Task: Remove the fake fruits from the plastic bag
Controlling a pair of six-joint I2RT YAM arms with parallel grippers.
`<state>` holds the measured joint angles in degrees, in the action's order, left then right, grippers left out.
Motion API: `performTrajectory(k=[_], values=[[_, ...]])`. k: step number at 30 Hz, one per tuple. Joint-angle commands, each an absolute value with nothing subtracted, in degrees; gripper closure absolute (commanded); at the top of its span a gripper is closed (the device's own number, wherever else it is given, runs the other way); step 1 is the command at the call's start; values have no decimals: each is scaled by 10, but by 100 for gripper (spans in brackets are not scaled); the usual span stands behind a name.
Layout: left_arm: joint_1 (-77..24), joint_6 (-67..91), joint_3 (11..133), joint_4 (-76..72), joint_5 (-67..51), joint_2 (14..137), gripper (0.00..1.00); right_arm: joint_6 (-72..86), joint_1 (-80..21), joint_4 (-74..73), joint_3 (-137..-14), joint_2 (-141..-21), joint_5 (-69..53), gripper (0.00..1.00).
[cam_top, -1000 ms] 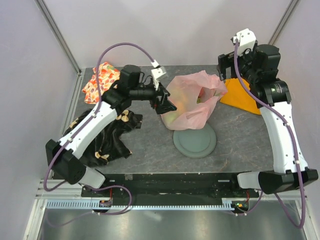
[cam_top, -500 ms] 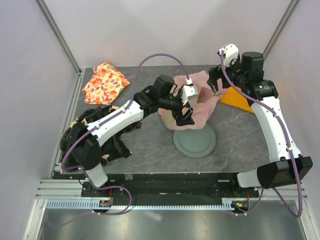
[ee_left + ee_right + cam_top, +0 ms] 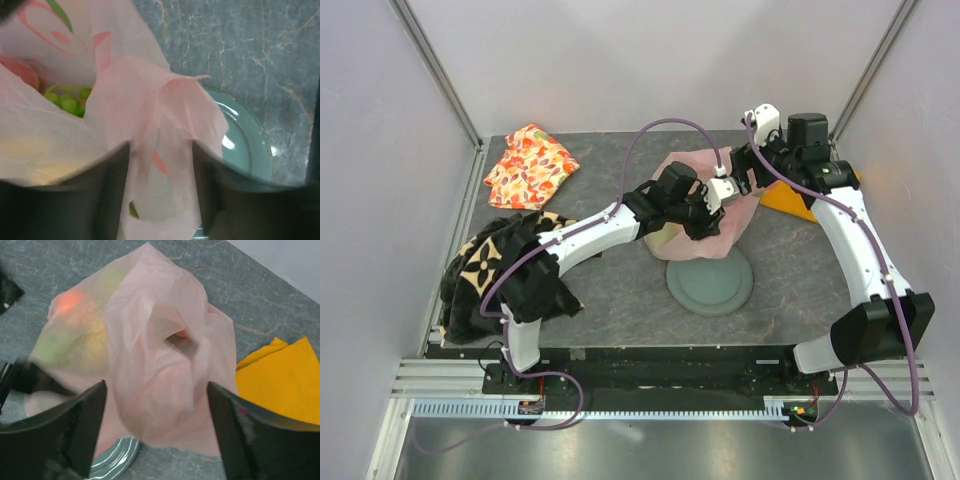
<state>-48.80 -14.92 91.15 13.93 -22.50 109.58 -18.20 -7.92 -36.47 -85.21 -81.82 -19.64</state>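
Observation:
The pink plastic bag (image 3: 685,168) lies at the table's back centre, its near edge over a teal plate (image 3: 712,285). My left gripper (image 3: 718,196) reaches into it from the left and is closing around a bunched fold of the plastic bag (image 3: 150,100). The film fills the gap between its fingers (image 3: 111,200). Green grapes (image 3: 67,100) show inside the bag's mouth. My right gripper (image 3: 157,415) hovers open above the plastic bag (image 3: 150,340), touching nothing. Orange and yellow-green fake fruits (image 3: 75,315) glow through the film.
An orange cloth (image 3: 792,200) lies right of the bag, under the right arm. A floral fabric (image 3: 530,165) sits at the back left. A dark patterned cloth (image 3: 485,270) lies at the left, beneath the left arm. The plate's rim (image 3: 247,145) shows beside the bag.
The left arm has swung right across the bag and its gripper is closing around a fold of plastic. The right arm has come down and left over the bag, its jaws narrowing slightly.

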Motion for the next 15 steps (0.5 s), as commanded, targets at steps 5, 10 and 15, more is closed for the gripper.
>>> performTrajectory(k=[5, 10, 15], values=[[-463, -167, 928, 116, -171, 1099, 98, -139, -80, -324, -929, -929, -193, 100], [-376, -163, 975, 130, -183, 1071, 98, -92, -80, -301, -1081, -1036, -181, 100], [-283, -170, 1101, 157, -223, 1069, 98, -36, -75, -286, -1290, -1142, -163, 100]])
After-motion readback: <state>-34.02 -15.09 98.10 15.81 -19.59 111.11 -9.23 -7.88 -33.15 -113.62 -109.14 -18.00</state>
